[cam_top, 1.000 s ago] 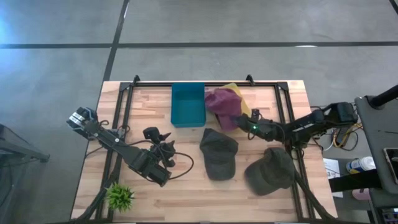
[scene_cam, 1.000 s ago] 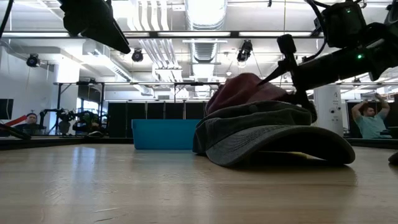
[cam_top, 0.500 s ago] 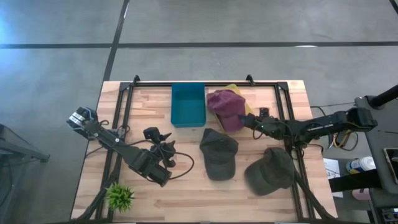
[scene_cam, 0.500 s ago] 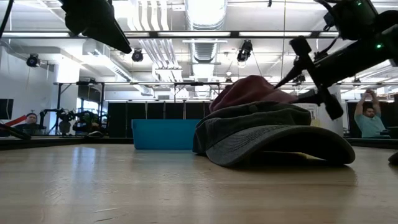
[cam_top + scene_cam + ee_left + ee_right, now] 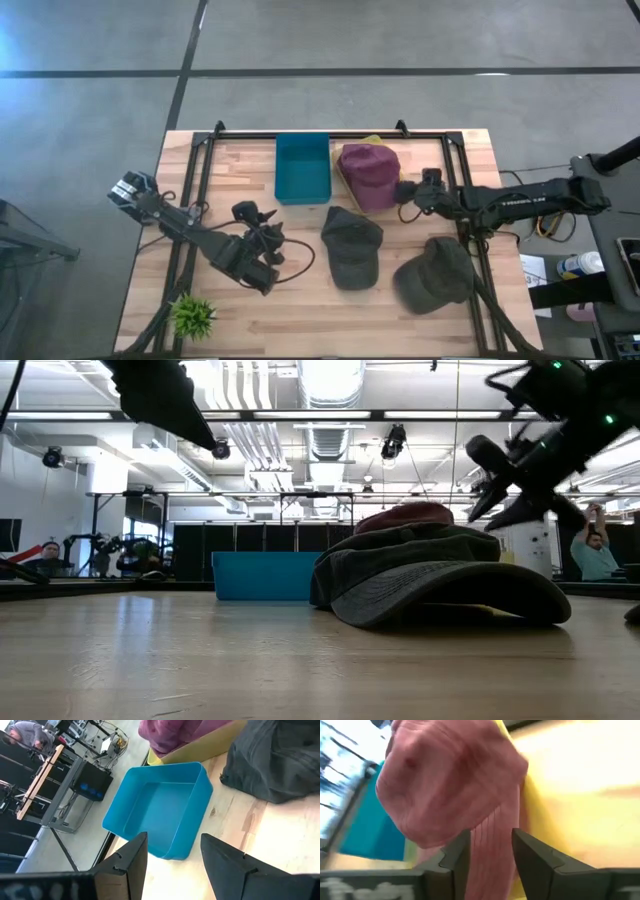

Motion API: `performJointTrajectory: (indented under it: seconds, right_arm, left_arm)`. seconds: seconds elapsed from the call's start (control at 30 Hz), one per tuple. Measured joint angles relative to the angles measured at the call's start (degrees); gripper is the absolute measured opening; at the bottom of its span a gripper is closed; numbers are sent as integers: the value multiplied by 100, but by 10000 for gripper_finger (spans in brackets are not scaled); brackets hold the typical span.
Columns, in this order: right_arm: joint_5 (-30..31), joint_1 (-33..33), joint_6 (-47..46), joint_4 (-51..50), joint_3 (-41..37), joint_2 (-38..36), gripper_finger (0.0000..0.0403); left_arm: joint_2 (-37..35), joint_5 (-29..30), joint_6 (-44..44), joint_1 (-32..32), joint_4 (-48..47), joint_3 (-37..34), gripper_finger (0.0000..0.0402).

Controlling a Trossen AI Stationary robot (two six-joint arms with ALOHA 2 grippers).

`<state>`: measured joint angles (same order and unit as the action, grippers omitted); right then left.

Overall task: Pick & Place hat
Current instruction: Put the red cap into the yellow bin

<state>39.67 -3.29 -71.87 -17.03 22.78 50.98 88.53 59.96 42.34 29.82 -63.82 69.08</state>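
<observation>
A maroon hat [image 5: 368, 175] [image 5: 450, 785] lies crown up on a yellow tray [image 5: 345, 182] [image 5: 200, 745] by the table's far edge, just right of a blue bin [image 5: 279, 170]. My right gripper [image 5: 403, 192] [image 5: 490, 855] is open and sits just off the hat's right side. In the low view it [image 5: 505, 485] hangs above and right of the hat [image 5: 410, 515], clear of it. My left gripper [image 5: 258, 220] [image 5: 172, 852] waits open over the table's left half, pointing at the bin [image 5: 190, 835].
Two dark grey caps lie on the wood: one mid-table [image 5: 352, 243] [image 5: 430, 570], one near the right near corner [image 5: 435, 272]. A small green plant [image 5: 192, 315] stands at the near left corner. A black cable [image 5: 295, 265] loops beside the left arm.
My right gripper has let go of the maroon hat and drawn back toward the table's right edge. The hat, raised and tilted a second ago, has sunk onto the yellow tray and settled flatter, a little farther to the right. The left arm has barely moved.
</observation>
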Motion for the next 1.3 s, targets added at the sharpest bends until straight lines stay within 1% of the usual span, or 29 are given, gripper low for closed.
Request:
performJointTrajectory:
  seconds: [0.1, 0.2, 0.37, 0.53, 0.6, 0.73, 0.83, 0.9, 1.03, 1.17, 1.23, 1.3]
  right_arm:
    - [124, -135, 836, -542, 628, 243, 119]
    - [-41, -448, 1504, -667, 1060, 611, 117]
    - [-814, -1194, 2096, -648, 1426, 1439, 118]
    - [-1012, -1738, 2877, -501, 1727, 2258, 118]
    - [-1197, -1884, 3318, -247, 1860, 2538, 118]
    - [-1984, -2006, 4089, 551, 2218, 3053, 116]
    - [-2150, -2002, 4248, 478, 2517, 3466, 114]
    - [-2201, -2002, 4324, 201, 2700, 3661, 114]
    - [-2183, -2002, 4403, -466, 2885, 3804, 114]
    - [-2170, -1949, 4635, -839, 2954, 3608, 114]
    - [-2173, -1920, 4705, -1018, 2987, 3421, 114]
    - [-2173, -1898, 4859, -1166, 3039, 3226, 114]
  left_arm:
    - [-50, -307, -281, -130, 173, 0, 178]
    - [-63, -623, -693, -318, 504, 0, 178]
    - [-63, -661, -1588, -550, 1138, 0, 178]
    - [-68, -660, -2287, -626, 1282, 0, 178]
    - [-68, -660, -2433, -638, 1282, 0, 178]
    - [-68, -658, -2476, -694, 1284, 0, 178]
    - [-68, -658, -2478, -758, 1284, 0, 178]
    - [-68, -658, -2501, -800, 1284, 0, 178]
    - [-70, -658, -2712, -867, 1299, 0, 178]
    - [-70, -769, -2825, -966, 1420, 30, 178]
    - [-72, -1101, -2927, -1066, 1638, 55, 178]
    - [-72, -1680, -3109, -1175, 1983, 61, 178]
